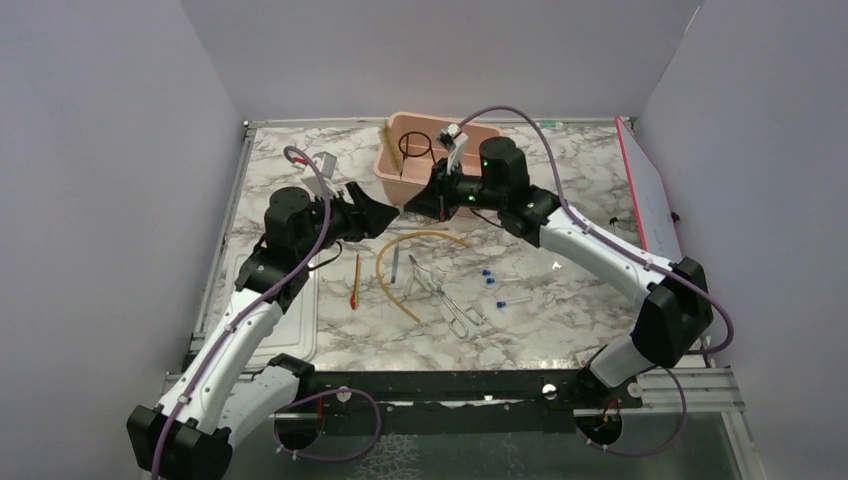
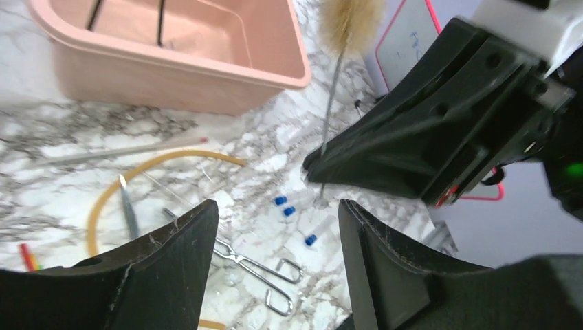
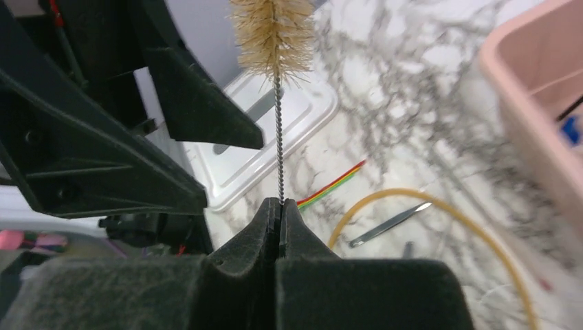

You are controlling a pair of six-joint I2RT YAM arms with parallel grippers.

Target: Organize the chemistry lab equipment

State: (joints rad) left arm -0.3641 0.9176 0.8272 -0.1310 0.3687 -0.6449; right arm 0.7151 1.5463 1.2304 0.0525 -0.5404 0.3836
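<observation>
ok so going from the left: the flat white lid (image 1: 285,300) sits at the left edge of the marble table (image 1: 560,320), next to the left arm. The left gripper (image 2: 275,206) is up off the table with its fingers spread apart and nothing between them. It's pointing right at the right gripper (image 3: 280,205), and the two tips are really close together. Below and just right of it the loose stuff lies on the marble: the thin red-orange rod (image 1: 355,280), then the curved tan rubber tube (image 2: 158,160) looping around the silver spatula (image 3: 388,225), then the metal tongs (image 2: 254,265) just to the right, and the tiny blue pieces (image 2: 289,211) scattered a bit further right. At the back, about mid-table, is the pink tub (image 2: 172,75) with the black wire ring stand (image 1: 415,147) lying inside it. The right gripper hangs in front of the tub's near left corner. Its fingers are pinched tight on the twisted wire stem of a bristle brush (image 3: 273,34), and the tan bristle end sticks out well past the tips. Far right, a white board with a red edge (image 1: 655,190) lies along the table's side.
</observation>
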